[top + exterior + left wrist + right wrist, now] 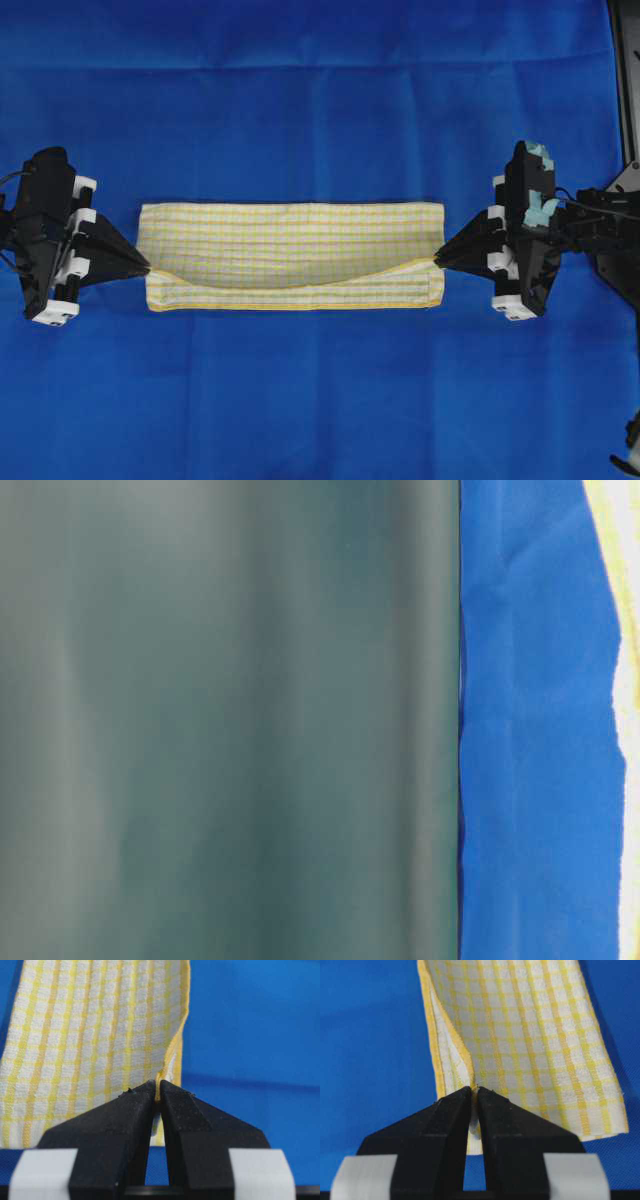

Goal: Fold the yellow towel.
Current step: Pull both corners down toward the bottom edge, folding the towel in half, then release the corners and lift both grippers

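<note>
Yellow towel [290, 245]: you see one, stretched between your two pincers, its long axis running from the left gripper [147, 268] to the right gripper [437, 260] across the blue cloth [320, 100]. Only the overhead view gives you both arms and the sagging upper layer. Each wrist view shows what it cannot: fingers [120, 1125] pressed together on a yellow hem. Table-level view shows only a sliver of towel edge.
</note>
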You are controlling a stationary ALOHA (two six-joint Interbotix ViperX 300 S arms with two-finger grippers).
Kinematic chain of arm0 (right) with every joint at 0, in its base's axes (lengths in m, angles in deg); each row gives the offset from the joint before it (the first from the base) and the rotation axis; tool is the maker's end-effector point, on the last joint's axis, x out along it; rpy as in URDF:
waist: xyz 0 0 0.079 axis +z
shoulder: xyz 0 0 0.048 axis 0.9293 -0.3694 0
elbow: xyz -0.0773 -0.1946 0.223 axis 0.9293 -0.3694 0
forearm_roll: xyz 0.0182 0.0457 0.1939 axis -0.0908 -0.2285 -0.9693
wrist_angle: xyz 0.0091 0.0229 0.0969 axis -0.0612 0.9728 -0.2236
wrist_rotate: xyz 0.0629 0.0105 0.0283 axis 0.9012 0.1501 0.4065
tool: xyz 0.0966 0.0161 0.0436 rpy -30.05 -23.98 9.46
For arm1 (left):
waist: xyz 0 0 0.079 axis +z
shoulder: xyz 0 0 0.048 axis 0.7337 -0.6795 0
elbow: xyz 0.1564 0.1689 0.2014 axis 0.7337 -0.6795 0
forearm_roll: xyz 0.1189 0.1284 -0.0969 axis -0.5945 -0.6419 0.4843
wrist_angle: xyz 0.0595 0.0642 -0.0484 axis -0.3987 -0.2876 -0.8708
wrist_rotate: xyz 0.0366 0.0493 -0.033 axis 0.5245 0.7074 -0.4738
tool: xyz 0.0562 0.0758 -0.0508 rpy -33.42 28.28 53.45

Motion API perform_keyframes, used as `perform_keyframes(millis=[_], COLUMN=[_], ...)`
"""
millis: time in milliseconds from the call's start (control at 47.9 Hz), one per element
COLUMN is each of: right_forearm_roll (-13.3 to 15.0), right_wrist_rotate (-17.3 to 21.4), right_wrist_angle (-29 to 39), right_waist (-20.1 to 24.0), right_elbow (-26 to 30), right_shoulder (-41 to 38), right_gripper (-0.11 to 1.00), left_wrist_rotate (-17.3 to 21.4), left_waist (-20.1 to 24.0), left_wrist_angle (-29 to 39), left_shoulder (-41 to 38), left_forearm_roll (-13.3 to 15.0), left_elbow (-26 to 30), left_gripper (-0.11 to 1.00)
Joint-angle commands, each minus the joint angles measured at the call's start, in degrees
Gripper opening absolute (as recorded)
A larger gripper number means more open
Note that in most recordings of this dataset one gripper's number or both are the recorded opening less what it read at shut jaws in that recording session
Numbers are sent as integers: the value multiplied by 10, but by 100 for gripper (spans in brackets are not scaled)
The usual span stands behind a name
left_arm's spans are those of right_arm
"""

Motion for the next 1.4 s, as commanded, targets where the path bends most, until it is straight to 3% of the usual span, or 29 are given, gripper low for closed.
perform_keyframes(millis=[0,313,397,480,606,668,877,1128,1378], right_forearm_roll=[-2,-2,-2,-2,-2,-2,2,18,23], right_wrist_rotate=[-3,-4,-3,-3,-4,-4,-10,-24,-36], right_wrist_angle=[-1,24,25,25,22,22,21,28,48], right_waist=[4,4,4,4,4,4,-22,-120,-165], right_elbow=[8,25,30,33,33,33,26,22,25], right_shoulder=[-3,-37,-44,-46,-44,-41,-14,-5,-9], right_gripper=[6,7,17,40,76,85,80,80,80], left_wrist_rotate=[2,2,2,2,3,3,12,44,80], left_waist=[-5,-5,-4,-4,-4,-2,40,120,137], left_wrist_angle=[-3,20,30,37,47,51,55,55,57], left_shoulder=[1,-35,-44,-49,-46,-41,-21,-18,-19], left_forearm_roll=[1,1,1,1,1,0,1,0,0], left_elbow=[6,30,37,42,42,40,44,47,47], left_gripper=[3,4,8,25,62,75,66,66,66])
